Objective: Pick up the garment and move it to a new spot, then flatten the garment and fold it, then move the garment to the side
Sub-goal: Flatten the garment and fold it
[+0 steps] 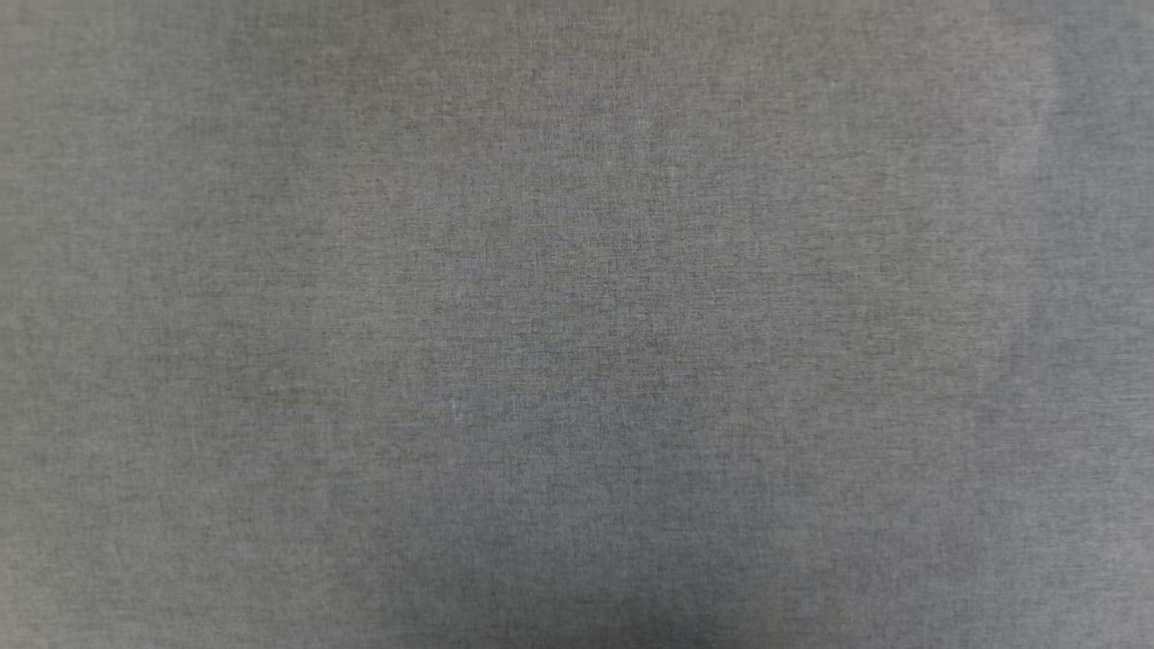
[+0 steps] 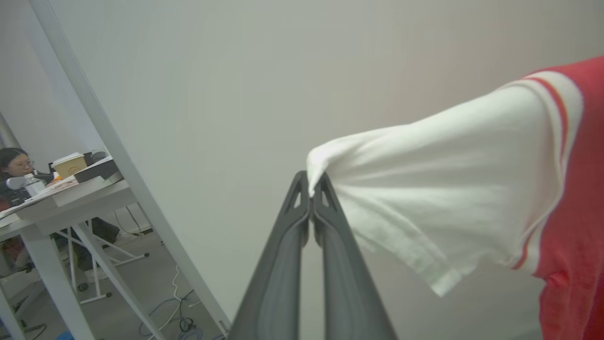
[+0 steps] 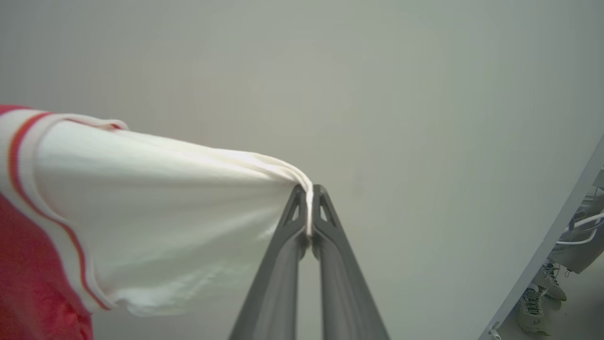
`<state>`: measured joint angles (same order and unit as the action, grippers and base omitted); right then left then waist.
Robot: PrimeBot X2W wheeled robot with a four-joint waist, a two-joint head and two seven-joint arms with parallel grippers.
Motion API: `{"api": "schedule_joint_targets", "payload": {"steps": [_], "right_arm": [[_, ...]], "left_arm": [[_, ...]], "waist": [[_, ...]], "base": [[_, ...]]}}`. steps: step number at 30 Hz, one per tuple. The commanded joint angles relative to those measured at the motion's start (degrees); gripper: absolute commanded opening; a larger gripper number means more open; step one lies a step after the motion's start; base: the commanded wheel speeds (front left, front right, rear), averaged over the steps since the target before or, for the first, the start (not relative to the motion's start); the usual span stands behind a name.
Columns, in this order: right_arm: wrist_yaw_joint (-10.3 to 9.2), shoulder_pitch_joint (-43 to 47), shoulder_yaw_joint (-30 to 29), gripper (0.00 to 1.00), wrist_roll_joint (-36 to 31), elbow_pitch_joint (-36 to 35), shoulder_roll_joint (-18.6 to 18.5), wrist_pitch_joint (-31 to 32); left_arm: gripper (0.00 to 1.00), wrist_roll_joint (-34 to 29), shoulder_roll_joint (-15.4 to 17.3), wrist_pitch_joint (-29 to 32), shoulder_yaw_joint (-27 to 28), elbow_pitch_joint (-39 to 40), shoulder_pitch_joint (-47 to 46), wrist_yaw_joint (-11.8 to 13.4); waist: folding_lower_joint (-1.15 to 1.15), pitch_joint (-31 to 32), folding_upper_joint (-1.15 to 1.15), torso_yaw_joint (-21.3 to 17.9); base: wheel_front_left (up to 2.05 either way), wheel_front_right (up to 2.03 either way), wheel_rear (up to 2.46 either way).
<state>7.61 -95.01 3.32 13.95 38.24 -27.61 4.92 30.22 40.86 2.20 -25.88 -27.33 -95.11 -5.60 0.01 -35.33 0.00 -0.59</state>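
Pinching a white sleeve each, both grippers hold the garment (image 2: 448, 189) up off any surface. In the left wrist view the left gripper (image 2: 311, 189) has its two dark fingers pressed together on the sleeve's bunched corner at mid-frame. The sleeve fans out to the right, past a red and white striped band, into the red body, which the right edge cuts off. In the right wrist view the right gripper (image 3: 309, 203) is clamped the same way on a thin fold of the other sleeve. The cloth spreads toward the left of the frame, where the stripe and a wedge of red run off the lower left corner. Its hem there is smeared and soft. A plain pale wall (image 3: 377, 94) stands behind the garment. At the left of the left wrist view, beyond a slanting white post (image 2: 120, 151), a person (image 2: 14, 165) sits at a white desk (image 2: 71, 196). A lidded brown paper cup (image 2: 70, 165) on the desk bears a mark too small to read. Cables (image 2: 174, 316) trail over the floor below. In the lower right corner of the right wrist view I see a pair of pale shoes (image 3: 531, 309), their wearer cut off by the frame. From the head view I make out a grey woven surface (image 1: 577, 324), blurred and very near, and I cannot tell what it belongs to.
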Motion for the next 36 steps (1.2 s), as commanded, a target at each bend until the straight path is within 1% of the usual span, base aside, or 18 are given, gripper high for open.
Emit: {"api": "schedule_joint_targets", "payload": {"steps": [1, 6, 10, 14, 19, 22, 25, 29, 31, 36], "right_arm": [[-0.12, -0.4, -0.2, 0.0, -0.5, 1.6, 0.3, -1.2], [-0.12, 2.3, 0.6, 0.0, 0.9, 6.3, 2.2, -4.9], [-0.12, 8.0, 2.4, 0.0, 3.0, 8.7, 2.8, -7.1], [-0.12, 15.4, 3.9, 0.0, 6.9, 10.0, 3.1, -8.3], [-0.12, 27.4, 6.9, 0.0, 13.7, 8.6, 2.3, -7.8], [-0.12, 34.9, 9.8, 0.0, 18.1, 6.0, 1.5, -5.6], [-0.12, 43.1, 12.2, 0.0, 22.3, 2.9, -0.3, -3.1], [-0.12, 52.4, 13.2, 0.0, 27.2, -0.5, -2.6, -0.9], [-0.12, 56.5, 13.3, 0.0, 28.9, -1.6, -3.6, -0.1], [-0.12, 64.6, 13.0, 0.0, 30.7, -2.4, -5.6, 0.3]], "left_arm": [[0.0, -0.2, -0.5, -1.1, -0.2, -1.9, -0.5, -0.1], [0.0, 1.1, -4.0, -5.3, -2.0, -7.2, 3.4, -0.8], [0.0, 2.6, -6.7, -8.7, -3.8, -10.1, 9.8, -1.2], [0.0, 4.3, -9.0, -11.4, -5.6, -12.6, 17.6, -1.5], [0.0, 7.4, -11.0, -13.9, -7.3, -13.6, 29.1, -1.7], [0.0, 9.1, -11.3, -14.2, -8.5, -13.2, 36.0, -1.8], [0.0, 10.8, -11.2, -14.0, -9.7, -12.2, 43.3, -1.8], [0.0, 13.8, -11.1, -12.7, -10.6, -10.4, 51.9, -1.8], [0.0, 14.8, -10.8, -12.4, -10.7, -9.3, 55.7, -1.4], [0.0, 16.4, -10.1, -11.5, -11.6, -7.1, 63.4, 0.0]], "waist": [[-0.01, -1.6, 0.0, 0.2], [-0.01, -1.1, 0.0, 0.8], [-0.01, 0.7, 0.0, 1.1], [-0.01, 3.9, 0.0, 1.0], [-0.01, 9.1, 0.0, 1.2], [-0.01, 11.9, 0.0, 1.3], [-0.01, 14.9, 0.0, 1.3], [-0.01, 18.4, 0.0, 1.4], [-0.01, 20.1, 0.0, 1.4], [-0.01, 23.1, 0.0, 1.6]], "base": [[0.0, 0.0, 0.0], [0.0, 0.0, 0.0], [0.0, 0.0, 0.0], [0.0, 0.0, 0.0], [0.0, 0.0, 0.0], [0.0, 0.0, 0.0], [0.0, 0.0, 0.0], [0.0, 0.0, 0.0], [0.0, 0.0, 0.0], [0.0, 0.0, 0.0]]}}
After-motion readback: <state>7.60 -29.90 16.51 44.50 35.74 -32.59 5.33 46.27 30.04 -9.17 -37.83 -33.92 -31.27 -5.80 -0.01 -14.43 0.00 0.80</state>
